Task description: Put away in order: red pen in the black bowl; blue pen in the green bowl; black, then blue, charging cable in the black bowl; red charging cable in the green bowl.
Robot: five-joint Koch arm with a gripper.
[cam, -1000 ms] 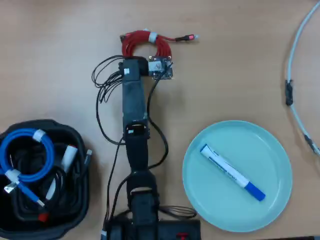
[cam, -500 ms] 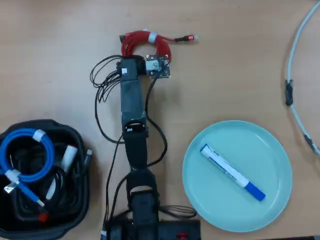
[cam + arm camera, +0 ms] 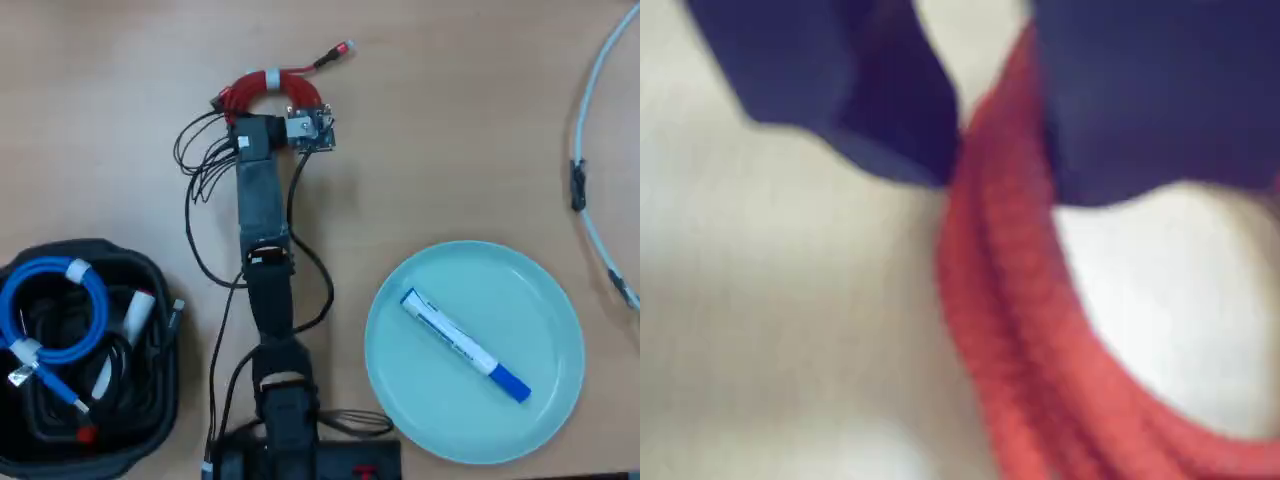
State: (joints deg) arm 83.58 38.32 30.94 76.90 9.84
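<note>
Overhead shot: the arm reaches toward 12 o'clock across a bare wood-grain table (image 3: 470, 130), trailing a mess of thin black wires (image 3: 200, 165) off its left side. The red charging cable (image 3: 268, 88) sits at the far end of the arm, a small arched coil with a white tie, one plug end sticking out toward 1 o'clock.

In the wrist view the gripper (image 3: 990, 150) is blurry, but the two dark jaws are pinched in on the red strands, which run through the narrow gap between them.

At 2 o'clock from the arm base is the green bowl (image 3: 545, 290), smooth, shallow and round, with the blue pen (image 3: 465, 344) lying diagonally in it. At 9 o'clock is the black bowl (image 3: 150, 275), squarish with rounded corners, stuffed with a blue coiled cable (image 3: 50, 310), dark cabling and the red pen (image 3: 125, 335). A pale cord (image 3: 595, 110) curves down the right edge, well clear of everything.
</note>
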